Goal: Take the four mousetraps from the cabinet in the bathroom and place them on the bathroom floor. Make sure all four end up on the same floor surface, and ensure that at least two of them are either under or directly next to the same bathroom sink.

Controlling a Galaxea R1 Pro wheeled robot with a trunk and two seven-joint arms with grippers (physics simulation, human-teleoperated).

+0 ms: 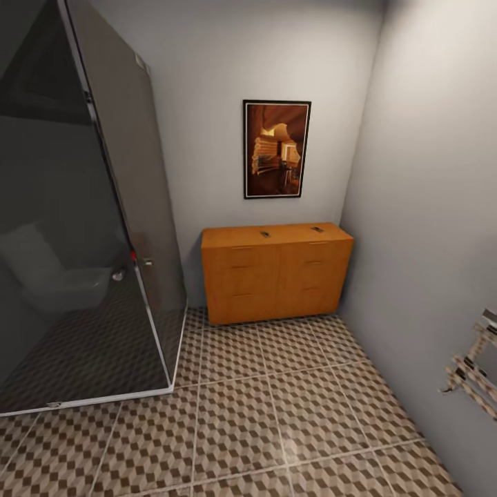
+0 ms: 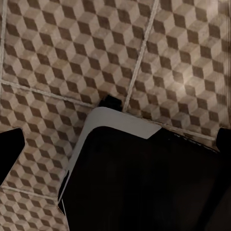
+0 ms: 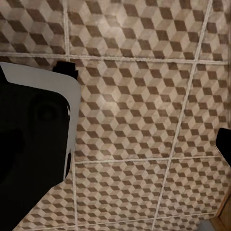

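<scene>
Underfoot, the cube-patterned bathroom floor [image 1: 290, 414] runs to the glass shower stall [image 1: 83, 207] and the orange cabinet [image 1: 276, 273] against the far wall. Two small mousetraps [image 1: 265, 234] [image 1: 317, 229] lie on its top. Both claws are open.

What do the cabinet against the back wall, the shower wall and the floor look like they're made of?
The cabinet looks like orange-brown wood or veneer with a smooth satin finish, going by its even warm tone and flat drawer fronts. The shower wall seems to be tinted glass: the toilet shows dimly through it. The bathroom floor looks like glazed ceramic tile, with grout lines and a faint sheen.
</scene>
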